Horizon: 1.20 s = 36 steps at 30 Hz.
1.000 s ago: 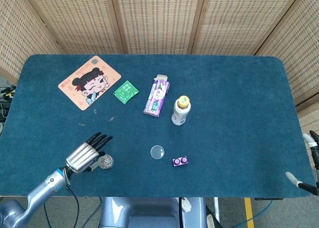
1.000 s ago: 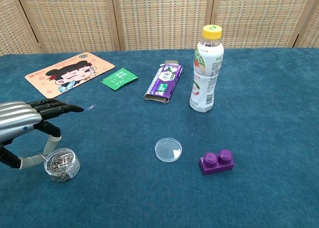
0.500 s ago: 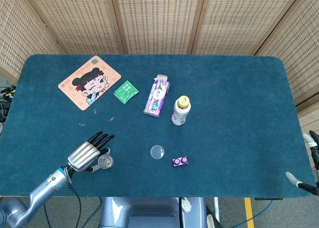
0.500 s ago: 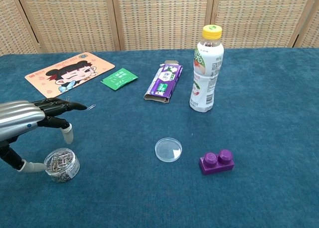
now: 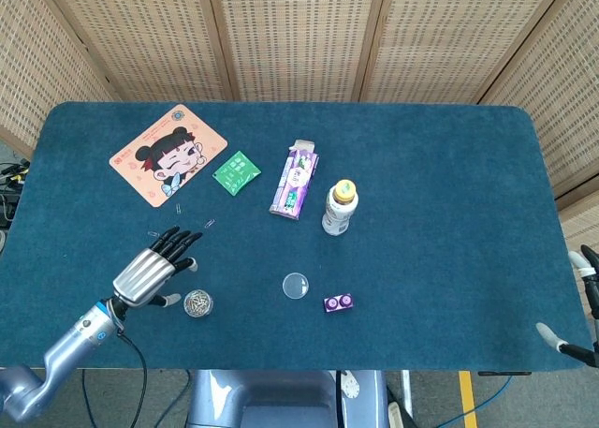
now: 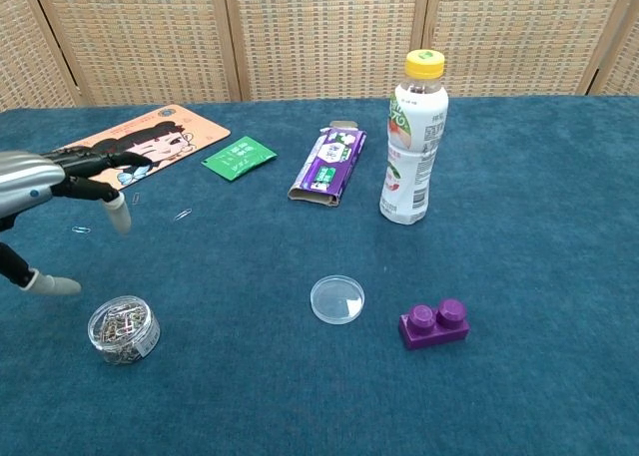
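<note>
Left hand (image 5: 150,271) hovers empty beside paperclip tub (image 5: 197,303)

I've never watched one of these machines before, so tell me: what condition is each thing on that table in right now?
Left hand: fingers spread, holding nothing, lifted beside the jar.
Paper-clip jar: upright, lid off, full of clips.
Clear lid: flat on the table, apart from the jar.
Bottle: upright, yellow cap on.
Purple carton: lying flat, end flap open.
Green sachet: flat, looks sealed.
Purple brick: studs up.
</note>
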Each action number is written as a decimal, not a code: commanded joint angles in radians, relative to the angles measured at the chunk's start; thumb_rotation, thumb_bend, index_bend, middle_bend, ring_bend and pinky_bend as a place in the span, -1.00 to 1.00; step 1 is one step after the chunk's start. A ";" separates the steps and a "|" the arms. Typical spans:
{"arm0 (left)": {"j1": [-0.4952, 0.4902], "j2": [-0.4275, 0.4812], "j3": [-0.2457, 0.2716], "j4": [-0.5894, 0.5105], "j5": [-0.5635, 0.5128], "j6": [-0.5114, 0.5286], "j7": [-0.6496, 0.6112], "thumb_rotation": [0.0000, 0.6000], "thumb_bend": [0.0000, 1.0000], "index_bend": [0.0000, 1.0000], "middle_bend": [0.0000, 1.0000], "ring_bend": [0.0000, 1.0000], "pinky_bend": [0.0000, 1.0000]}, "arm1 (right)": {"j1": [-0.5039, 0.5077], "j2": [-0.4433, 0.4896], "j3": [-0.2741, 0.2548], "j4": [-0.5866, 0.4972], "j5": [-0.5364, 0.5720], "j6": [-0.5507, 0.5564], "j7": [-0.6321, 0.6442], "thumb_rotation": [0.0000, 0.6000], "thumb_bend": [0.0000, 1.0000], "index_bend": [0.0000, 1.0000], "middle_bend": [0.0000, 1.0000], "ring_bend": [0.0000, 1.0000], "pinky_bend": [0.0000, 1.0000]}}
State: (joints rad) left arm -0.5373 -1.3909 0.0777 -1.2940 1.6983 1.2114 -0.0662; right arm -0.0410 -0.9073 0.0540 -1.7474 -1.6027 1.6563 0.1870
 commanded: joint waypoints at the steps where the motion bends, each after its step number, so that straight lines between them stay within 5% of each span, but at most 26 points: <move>1: -0.010 0.007 -0.046 0.072 -0.079 -0.049 -0.005 1.00 -0.68 -0.14 -1.00 -1.00 -1.00 | 0.000 0.000 0.000 -0.001 -0.001 0.000 0.000 1.00 -1.00 -0.93 -1.00 -1.00 -1.00; 5: -0.030 -0.037 -0.087 0.232 -0.183 -0.156 -0.037 1.00 -0.68 -0.04 -1.00 -1.00 -1.00 | 0.002 -0.003 0.000 -0.002 0.000 -0.003 -0.012 1.00 -1.00 -0.93 -1.00 -1.00 -1.00; 17: -0.083 -0.182 -0.122 0.522 -0.245 -0.286 -0.150 1.00 -0.57 0.10 -1.00 -1.00 -1.00 | 0.013 -0.015 0.009 -0.015 0.030 -0.029 -0.061 1.00 -1.00 -0.93 -1.00 -1.00 -1.00; 36: -0.120 -0.270 -0.121 0.654 -0.267 -0.396 -0.199 1.00 -0.38 0.12 -1.00 -1.00 -1.00 | 0.027 -0.021 0.018 -0.022 0.061 -0.060 -0.088 1.00 -1.00 -0.93 -1.00 -1.00 -1.00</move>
State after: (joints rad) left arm -0.6578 -1.6605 -0.0438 -0.6406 1.4316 0.8160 -0.2652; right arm -0.0138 -0.9288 0.0723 -1.7698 -1.5417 1.5964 0.0992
